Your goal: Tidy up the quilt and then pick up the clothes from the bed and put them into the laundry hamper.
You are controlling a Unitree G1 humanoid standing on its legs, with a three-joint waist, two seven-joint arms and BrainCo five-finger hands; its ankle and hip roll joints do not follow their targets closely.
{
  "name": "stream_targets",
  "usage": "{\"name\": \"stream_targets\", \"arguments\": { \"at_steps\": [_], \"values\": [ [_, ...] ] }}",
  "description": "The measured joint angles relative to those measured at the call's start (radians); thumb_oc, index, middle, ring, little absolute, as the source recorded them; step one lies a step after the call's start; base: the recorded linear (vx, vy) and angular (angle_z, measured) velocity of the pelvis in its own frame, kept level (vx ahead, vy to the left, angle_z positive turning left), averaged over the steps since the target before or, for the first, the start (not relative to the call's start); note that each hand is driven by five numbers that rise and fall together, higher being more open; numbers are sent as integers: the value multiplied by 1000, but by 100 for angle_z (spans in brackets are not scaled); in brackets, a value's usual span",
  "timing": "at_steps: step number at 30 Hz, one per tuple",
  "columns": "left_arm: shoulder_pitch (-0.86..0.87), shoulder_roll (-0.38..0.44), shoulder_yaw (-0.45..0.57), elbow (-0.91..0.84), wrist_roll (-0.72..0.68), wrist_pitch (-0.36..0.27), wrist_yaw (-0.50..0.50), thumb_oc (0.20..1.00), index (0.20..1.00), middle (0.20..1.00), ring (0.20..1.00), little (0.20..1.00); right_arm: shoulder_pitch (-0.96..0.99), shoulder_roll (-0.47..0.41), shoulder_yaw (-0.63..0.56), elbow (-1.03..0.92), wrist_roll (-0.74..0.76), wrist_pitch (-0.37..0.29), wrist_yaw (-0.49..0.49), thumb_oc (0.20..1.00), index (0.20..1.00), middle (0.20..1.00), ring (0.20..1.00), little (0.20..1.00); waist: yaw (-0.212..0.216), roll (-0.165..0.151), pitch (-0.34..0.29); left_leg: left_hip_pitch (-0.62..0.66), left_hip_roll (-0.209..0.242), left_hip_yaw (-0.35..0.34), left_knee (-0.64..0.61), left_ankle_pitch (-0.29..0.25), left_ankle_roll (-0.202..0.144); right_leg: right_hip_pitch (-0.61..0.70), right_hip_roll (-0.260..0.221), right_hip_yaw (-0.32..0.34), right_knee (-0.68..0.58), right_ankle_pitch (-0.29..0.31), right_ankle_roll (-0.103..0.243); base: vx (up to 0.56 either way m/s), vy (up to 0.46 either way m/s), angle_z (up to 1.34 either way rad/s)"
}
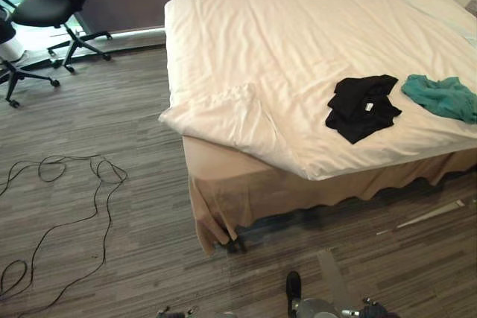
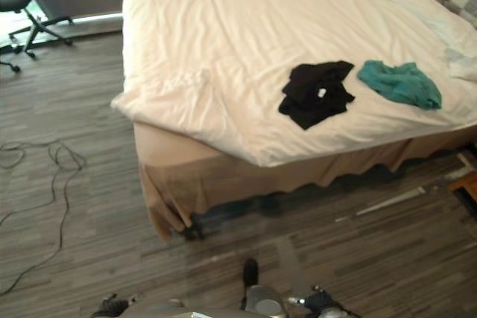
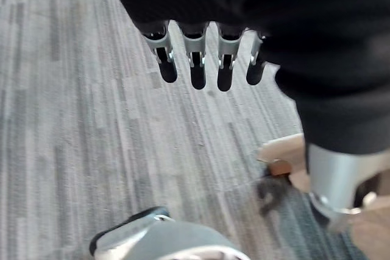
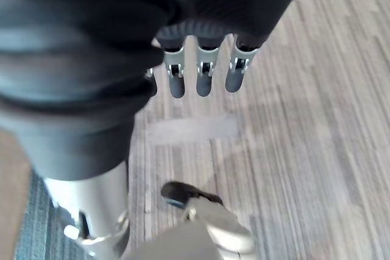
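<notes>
Striped plank floor (image 1: 112, 124), rumpled quilt (image 1: 298, 42)

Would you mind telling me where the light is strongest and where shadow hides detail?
Left eye view: daylight glares on the floor by the office chair; the quilt is evenly lit, so the black clothes and green garment stand out; shadow darkens the gap under the bed. Wrist views: the left hand and right hand hang over evenly lit floor.

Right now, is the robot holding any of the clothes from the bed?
No, the black garment and the teal garment both lie on the quilt, apart from each other.
</notes>
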Motion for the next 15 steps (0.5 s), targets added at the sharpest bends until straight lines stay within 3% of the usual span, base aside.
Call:
{"name": "stream_targets", "arguments": {
  "at_steps": [2,3,4,6,7,10,15],
  "values": [
    [-4,27,-10,-103,0,-16,3,1000,1000,1000,1000,1000,2,-30,0,4,-2,-3,-7,1000,1000,1000,1000,1000,12,3,12,-18,1,10,-127,7,-1,19,9,-3,-11,-12,-23,94,-107,9],
    [-12,40,-11,-149,0,-18,10,1000,1000,1000,1000,1000,5,-44,0,6,-3,-4,-12,1000,1000,1000,1000,1000,14,11,16,-17,-9,-11,-215,18,-10,19,13,-3,-11,-8,-15,105,-31,-6],
    [-29,64,-11,-206,1,-27,20,1000,1000,1000,1000,1000,6,-65,-3,5,-3,-4,-17,1000,1000,1000,1000,1000,7,39,21,-20,-4,-15,-311,63,-25,23,32,-7,-12,-11,-12,101,0,-15],
    [12,127,-7,-444,7,-32,37,1000,1000,1000,1000,1000,15,-75,-26,-3,-4,-11,-19,1000,1000,1000,1000,1000,-7,76,34,-3,13,-2,-427,140,-20,38,64,-14,-15,-23,3,82,-11,-14],
    [24,192,3,-629,24,-61,56,1000,1000,1000,1000,1000,45,-78,-40,-7,-5,-15,-22,1000,1000,1000,1000,1000,-10,93,44,-2,33,-17,-444,186,-22,47,89,-24,-17,-30,-4,89,-41,2],
    [-53,252,51,-736,51,-130,72,1000,1000,1000,1000,1000,107,-70,-81,2,-5,-12,-18,1000,1000,1000,1000,1000,-39,112,41,20,47,23,-455,207,-20,72,87,-40,-17,-62,3,128,-22,22],
    [-83,347,76,-869,100,-132,122,1000,1000,1000,1000,1000,159,-74,-79,3,-5,-12,-15,1000,1000,1000,1000,1000,-51,108,34,21,22,43,-456,207,12,66,60,-33,-18,-56,14,31,26,-12]
  ]
}}
